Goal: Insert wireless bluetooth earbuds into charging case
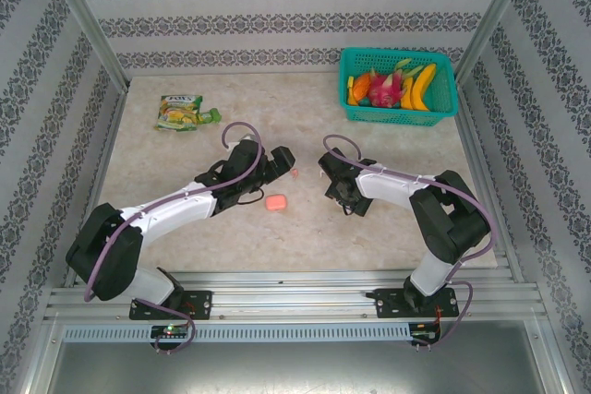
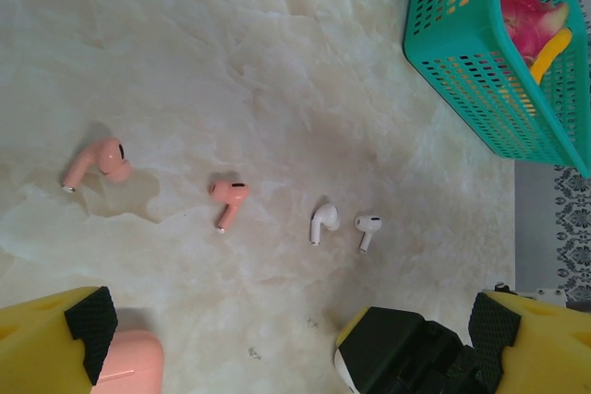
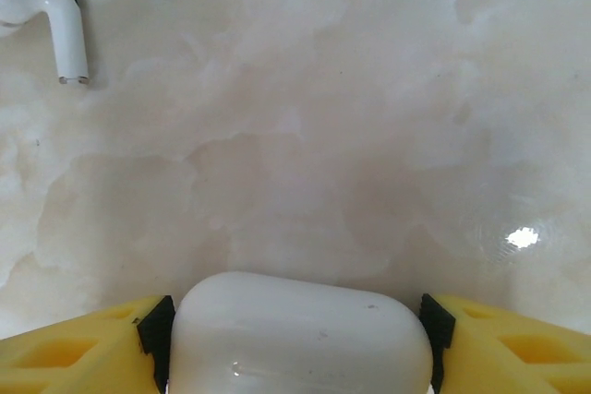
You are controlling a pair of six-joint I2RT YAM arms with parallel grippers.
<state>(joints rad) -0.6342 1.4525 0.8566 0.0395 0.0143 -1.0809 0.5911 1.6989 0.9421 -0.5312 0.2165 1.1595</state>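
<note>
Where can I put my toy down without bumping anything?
Bare table: between packet and basket, and by the front edge between left arm and right arm. Crowded in the middle: left gripper, right gripper on the white case, pink case, four earbuds.

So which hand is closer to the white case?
Right. The right hand has the white case between its fingers; the left hand sits farther off, by the pink case.
</note>
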